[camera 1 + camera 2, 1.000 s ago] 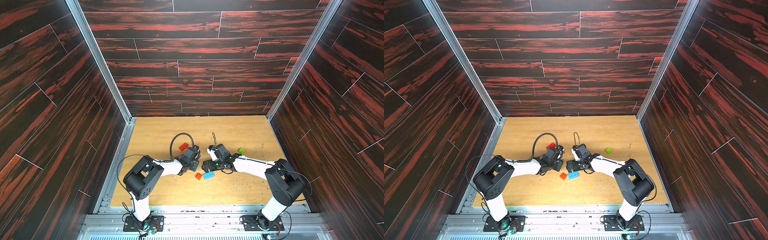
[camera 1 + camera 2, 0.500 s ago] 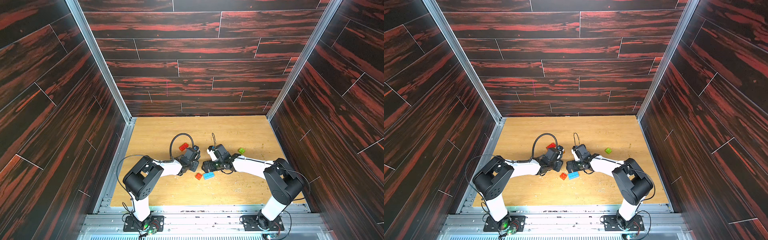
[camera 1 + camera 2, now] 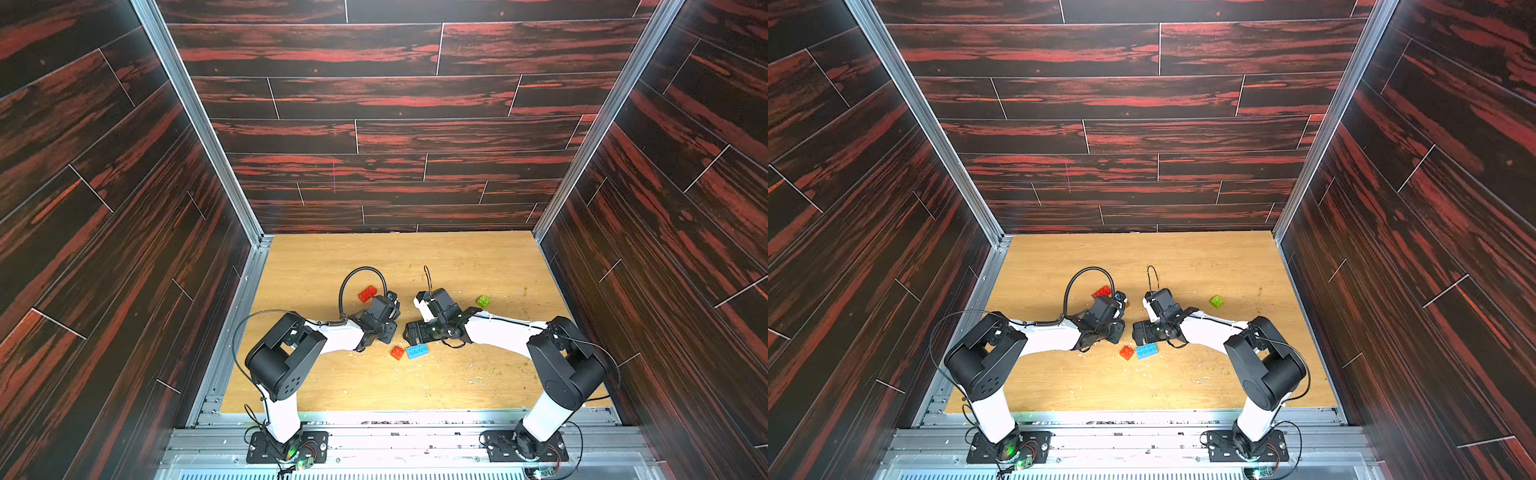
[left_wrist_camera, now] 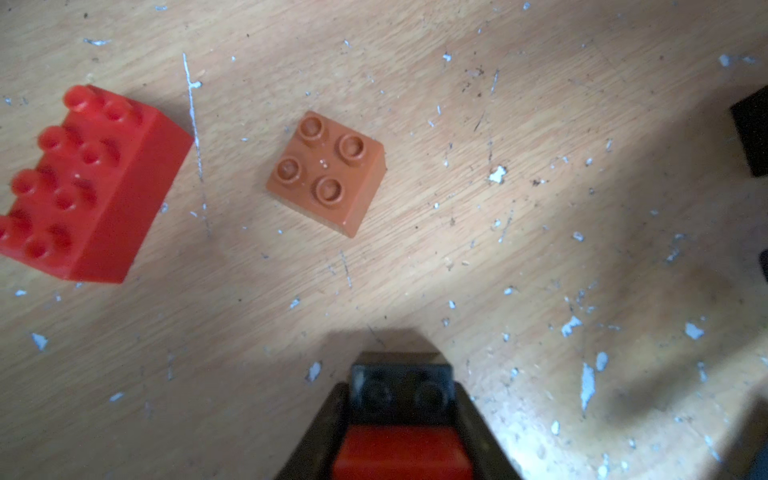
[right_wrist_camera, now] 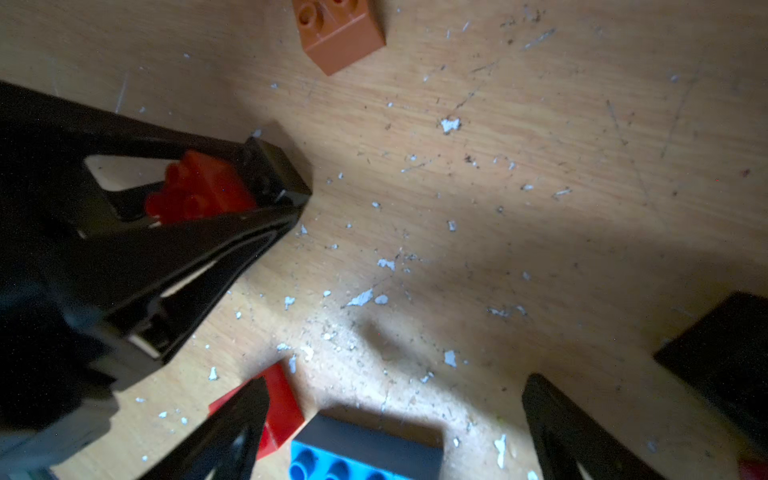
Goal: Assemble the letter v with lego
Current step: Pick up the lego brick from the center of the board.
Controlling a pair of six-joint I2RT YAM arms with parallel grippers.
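My left gripper (image 4: 401, 384) is shut on a small stack of lego, a black brick (image 4: 401, 390) on a red brick (image 4: 401, 453), held low over the table. The right wrist view shows the same stack (image 5: 199, 191) between those jaws. An orange-brown square brick (image 4: 326, 172) lies just ahead of it, with a long red brick (image 4: 83, 187) beside that. My right gripper (image 5: 397, 380) stands open, facing the left one, over a light blue brick (image 5: 365, 453) and a small red brick (image 5: 282, 407). In both top views the two grippers (image 3: 390, 332) (image 3: 409, 330) nearly meet at the table's middle.
A green brick (image 3: 483, 301) lies alone on the wooden table (image 3: 457, 386), to the right behind my right arm. A black shape (image 5: 723, 353) sits at the edge of the right wrist view. Dark panelled walls enclose three sides. White flecks litter the tabletop.
The left gripper's jaws have tightened on the black and red stack. Both arms stay where they were, and no brick on the table has moved.
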